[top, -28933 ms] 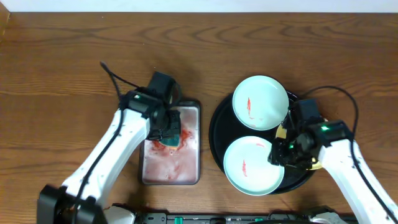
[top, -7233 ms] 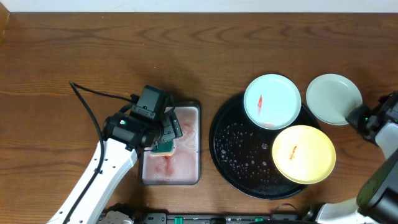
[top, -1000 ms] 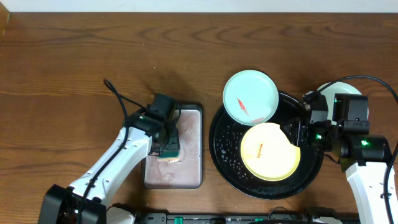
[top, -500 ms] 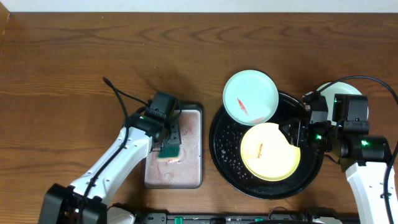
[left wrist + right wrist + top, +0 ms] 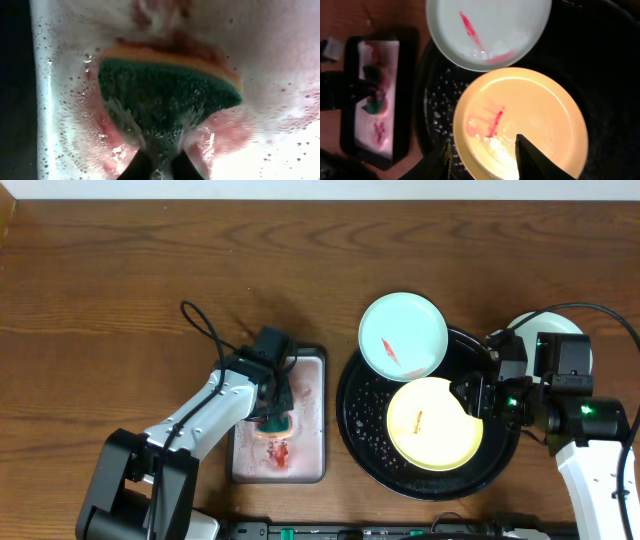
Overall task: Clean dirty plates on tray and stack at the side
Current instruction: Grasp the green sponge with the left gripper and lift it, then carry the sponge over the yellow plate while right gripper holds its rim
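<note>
While the left gripper [image 5: 159, 166] pinches a soapy green sponge [image 5: 165, 95], the right gripper [image 5: 485, 156] gapes over the round yellow plate [image 5: 530, 115] (wet, likely slippery: take its rim).

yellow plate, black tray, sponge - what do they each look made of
Yellow plate: likely plastic or melamine, smooth semi-gloss, judging by its soft even sheen and uniform colour.
Black tray: probably glossy plastic or lacquer; water droplets bead on it.
Sponge: foam with a coarse green scouring layer and orange foam behind, soaked and sudsy.
</note>
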`<state>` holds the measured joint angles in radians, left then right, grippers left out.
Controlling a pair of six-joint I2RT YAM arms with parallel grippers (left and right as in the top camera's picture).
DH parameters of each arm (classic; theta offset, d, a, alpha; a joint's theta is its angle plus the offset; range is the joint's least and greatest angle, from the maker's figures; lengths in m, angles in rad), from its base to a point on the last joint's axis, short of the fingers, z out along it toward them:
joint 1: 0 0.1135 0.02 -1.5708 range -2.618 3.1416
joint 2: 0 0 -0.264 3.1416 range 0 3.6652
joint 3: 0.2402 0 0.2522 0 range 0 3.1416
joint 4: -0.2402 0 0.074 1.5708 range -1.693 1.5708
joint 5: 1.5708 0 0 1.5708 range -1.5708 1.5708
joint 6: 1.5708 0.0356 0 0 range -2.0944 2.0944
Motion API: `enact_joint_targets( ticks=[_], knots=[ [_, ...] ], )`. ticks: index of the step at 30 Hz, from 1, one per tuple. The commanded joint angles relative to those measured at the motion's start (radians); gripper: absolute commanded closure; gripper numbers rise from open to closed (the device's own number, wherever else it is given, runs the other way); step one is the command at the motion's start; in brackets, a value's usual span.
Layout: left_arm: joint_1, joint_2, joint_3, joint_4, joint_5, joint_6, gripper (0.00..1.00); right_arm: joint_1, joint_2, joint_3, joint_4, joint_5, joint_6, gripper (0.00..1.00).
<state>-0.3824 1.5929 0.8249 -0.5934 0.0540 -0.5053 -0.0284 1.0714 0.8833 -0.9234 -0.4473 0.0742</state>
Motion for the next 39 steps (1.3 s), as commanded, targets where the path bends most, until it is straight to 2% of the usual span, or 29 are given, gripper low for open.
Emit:
enact_joint_targets(
  ticks=[1,6,10,11,13,16,19,21,27,29,30,35,39],
  knots=[
    [0.0,0.0,0.016,-0.039,0.025,0.0,0.93,0.01,0.0,0.005,-0.017,0.107,0.024,0.62],
    [0.0,-0.087,0.1,-0.142,0.025,0.046,0.93,-0.001,0.034,-0.001,-0.064,0.319,0.163,0.65],
    [-0.001,-0.166,0.154,-0.207,0.067,0.084,0.93,-0.056,0.126,-0.024,-0.064,0.346,0.197,0.66],
    [-0.002,-0.209,0.162,-0.229,0.117,0.087,0.93,-0.088,0.174,-0.031,-0.063,0.354,0.198,0.71],
    [-0.005,-0.233,0.162,-0.238,0.142,0.088,0.93,-0.113,0.215,-0.036,-0.057,0.357,0.198,0.73],
    [-0.026,-0.266,0.162,-0.24,0.182,0.09,0.93,-0.156,0.318,-0.049,-0.018,0.322,0.13,0.78],
    [-0.063,-0.276,0.162,-0.231,0.207,0.09,0.93,-0.163,0.422,-0.059,0.032,0.187,-0.037,0.77],
    [-0.097,-0.274,0.162,-0.228,0.208,0.09,0.92,-0.162,0.485,-0.061,0.059,0.093,-0.084,0.77],
    [-0.2,-0.273,0.162,-0.166,0.208,0.055,0.93,-0.137,0.596,-0.062,0.116,0.084,-0.091,0.78],
    [-0.229,-0.273,0.162,-0.132,0.208,0.031,0.93,-0.117,0.609,-0.063,0.133,0.085,-0.09,0.88],
    [-0.245,-0.273,0.162,-0.111,0.208,0.01,0.93,-0.103,0.61,-0.064,0.143,0.084,-0.087,0.99],
    [-0.31,-0.261,0.161,-0.011,0.208,-0.064,0.93,-0.038,0.609,-0.065,0.152,0.142,-0.04,0.99],
    [-0.372,-0.218,0.161,0.066,0.208,-0.119,0.93,0.029,0.608,-0.065,0.13,0.312,0.097,0.99]
  ],
)
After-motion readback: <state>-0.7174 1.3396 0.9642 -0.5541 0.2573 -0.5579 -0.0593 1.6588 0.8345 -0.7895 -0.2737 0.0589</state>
